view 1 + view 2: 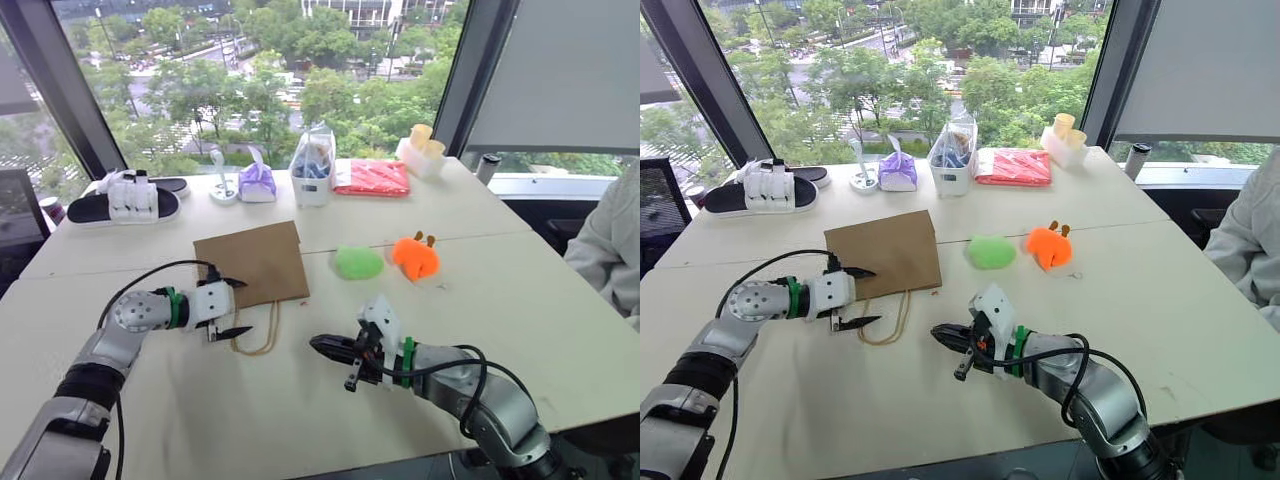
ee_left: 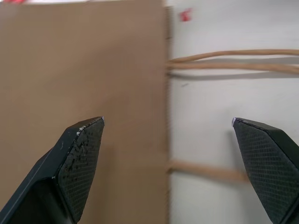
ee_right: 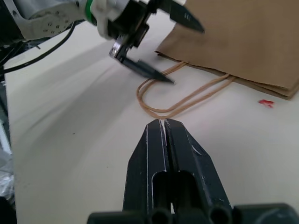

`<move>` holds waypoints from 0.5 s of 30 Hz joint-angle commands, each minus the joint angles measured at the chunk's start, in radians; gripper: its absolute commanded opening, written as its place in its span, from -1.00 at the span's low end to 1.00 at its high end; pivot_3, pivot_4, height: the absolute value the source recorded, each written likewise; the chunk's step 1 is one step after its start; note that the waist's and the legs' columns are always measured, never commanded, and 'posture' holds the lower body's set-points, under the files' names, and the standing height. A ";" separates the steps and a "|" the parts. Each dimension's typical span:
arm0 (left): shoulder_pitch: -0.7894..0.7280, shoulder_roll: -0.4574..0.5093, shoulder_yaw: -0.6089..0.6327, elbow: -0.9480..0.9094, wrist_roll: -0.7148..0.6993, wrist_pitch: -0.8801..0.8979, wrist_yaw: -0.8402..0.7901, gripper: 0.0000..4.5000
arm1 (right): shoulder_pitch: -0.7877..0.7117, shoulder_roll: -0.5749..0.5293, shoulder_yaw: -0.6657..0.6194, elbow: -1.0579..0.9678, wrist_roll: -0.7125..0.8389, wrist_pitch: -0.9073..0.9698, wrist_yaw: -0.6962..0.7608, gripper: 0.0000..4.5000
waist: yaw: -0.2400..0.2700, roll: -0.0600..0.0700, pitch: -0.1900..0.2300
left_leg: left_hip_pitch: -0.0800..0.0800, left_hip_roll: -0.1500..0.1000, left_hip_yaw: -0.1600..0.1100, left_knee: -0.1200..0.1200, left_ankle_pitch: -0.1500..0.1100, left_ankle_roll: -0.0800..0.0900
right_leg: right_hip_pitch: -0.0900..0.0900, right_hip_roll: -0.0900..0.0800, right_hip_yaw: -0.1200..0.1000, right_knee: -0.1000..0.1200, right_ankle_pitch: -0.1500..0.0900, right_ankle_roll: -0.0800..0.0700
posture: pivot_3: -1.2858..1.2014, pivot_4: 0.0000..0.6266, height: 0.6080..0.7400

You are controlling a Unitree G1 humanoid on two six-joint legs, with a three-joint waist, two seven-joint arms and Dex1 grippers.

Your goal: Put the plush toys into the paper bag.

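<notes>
Pale tabletop (image 1: 520, 300) by big windows: flat brown kraft paper bag (image 1: 252, 262), light green plush blob (image 1: 358, 262) & bright orange plush (image 1: 415, 257) beside it. Left wrist cam: left gripper (image 2: 167, 125) spread over bag edge/handles. Right wrist cam: right gripper (image 3: 165, 122) pressed together, empty.

head views look down; both close wrist views share the paper bag (image 2: 84, 70).

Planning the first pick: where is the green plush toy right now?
In the left eye view the green plush toy lies on the table, right of the flat paper bag and just left of the orange plush toy.
</notes>
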 commanded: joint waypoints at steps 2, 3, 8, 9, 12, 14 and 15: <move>-0.048 0.015 0.033 0.045 -0.019 -0.018 -0.005 1.00 | 0.016 0.010 -0.031 -0.057 0.005 -0.005 -0.025 -0.98 | 0.003 0.000 0.000 | 0.000 0.000 0.000 0.001 -0.002 0.003 | 0.001 0.000 0.000 0.000 0.000 0.000 | 0.03 -0.52 1.00; -0.058 0.020 0.064 0.036 -0.053 0.028 -0.005 1.00 | 0.022 0.010 -0.032 -0.060 0.004 -0.005 -0.029 -0.98 | 0.003 0.000 0.000 | 0.000 0.000 0.000 0.001 -0.002 0.004 | 0.001 0.000 0.000 0.000 0.000 0.000 | 0.03 -0.52 1.00; 0.048 0.119 0.153 -0.153 -0.166 0.171 -0.082 1.00 | 0.043 0.012 -0.028 -0.062 0.002 -0.012 -0.032 -0.98 | -0.007 0.000 0.000 | 0.000 0.000 -0.001 0.001 -0.002 0.004 | 0.000 0.001 0.000 0.001 0.000 0.000 | 0.03 -0.52 1.00; 0.084 0.144 0.158 -0.193 -0.168 0.175 -0.093 1.00 | 0.042 0.013 -0.026 -0.058 0.002 -0.013 -0.030 -0.98 | -0.008 0.000 0.000 | 0.001 0.000 0.000 0.001 -0.002 0.004 | 0.000 0.001 0.000 0.002 0.000 0.000 | 0.03 -0.52 1.00; 0.172 0.193 0.166 -0.269 -0.153 0.158 -0.100 1.00 | 0.033 0.018 -0.024 -0.044 0.001 -0.018 -0.023 -0.98 | -0.004 0.002 0.000 | 0.003 0.000 -0.001 -0.001 -0.002 0.004 | -0.001 0.001 0.001 0.001 0.000 0.000 | 0.03 -0.52 1.00; 0.196 0.198 0.163 -0.284 -0.136 0.141 -0.088 1.00 | 0.023 0.023 -0.024 -0.032 0.001 -0.021 -0.020 -0.98 | 0.004 0.002 0.000 | 0.002 0.000 -0.001 0.000 -0.002 0.004 | -0.001 0.001 0.001 0.001 0.000 0.000 | 0.03 -0.52 1.00; 0.199 0.196 0.158 -0.286 -0.127 0.131 -0.084 1.00 | 0.019 0.026 -0.023 -0.027 0.001 -0.022 -0.019 -0.98 | 0.007 0.001 0.000 | 0.001 0.000 -0.002 0.001 -0.002 0.004 | 0.000 0.001 0.001 0.001 0.000 0.000 | 0.03 -0.52 1.00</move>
